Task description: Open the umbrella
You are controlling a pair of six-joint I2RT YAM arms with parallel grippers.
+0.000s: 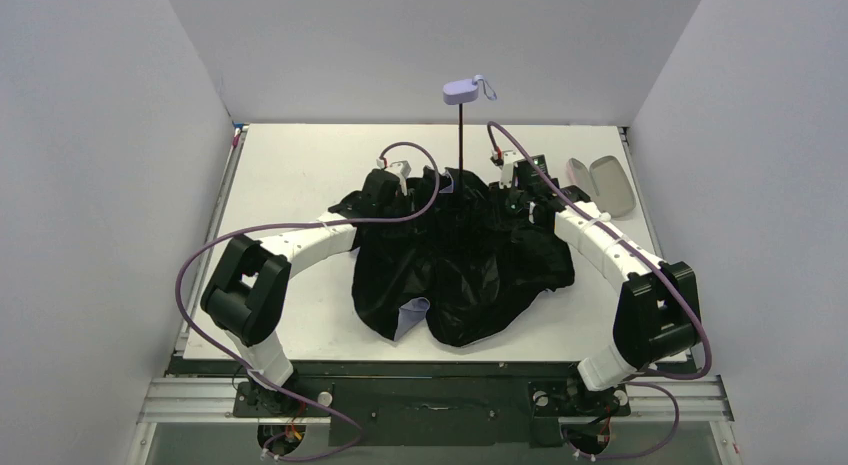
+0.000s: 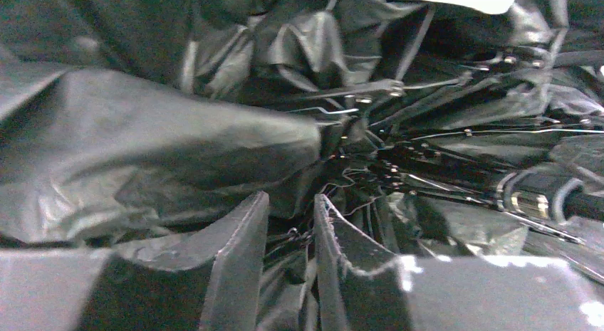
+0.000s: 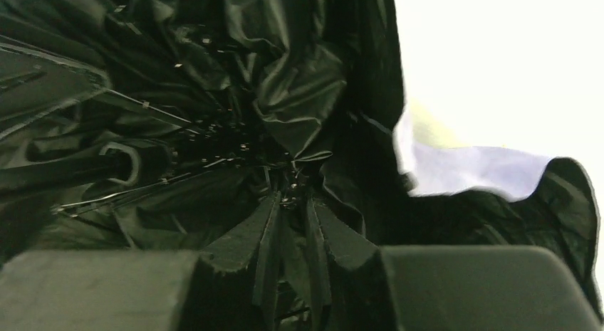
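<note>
The umbrella lies in the middle of the table, upside down: its black underside faces up in a crumpled heap, a sliver of pale lavender shows at the near edge, and the thin black shaft stands upright with the small lavender handle and its strap at the top.

It looks light. The cloth is thin, glossy and slippery, folding into loose creases, so a pinch on it would probably only drag fabric. The wire ribs are slender and jointed and could bend if forced. The stiff parts are the shaft and the hub where the ribs meet, likely the best places to hold or push.

The left gripper reaches in from the left, its jaws narrowly apart with folds of cloth between them; I cannot tell whether it grips anything. The right gripper, coming from the right, has its jaws almost together at the rib cluster, and what it holds, if anything, is unclear.

A pale oval case lies at the far right.
</note>
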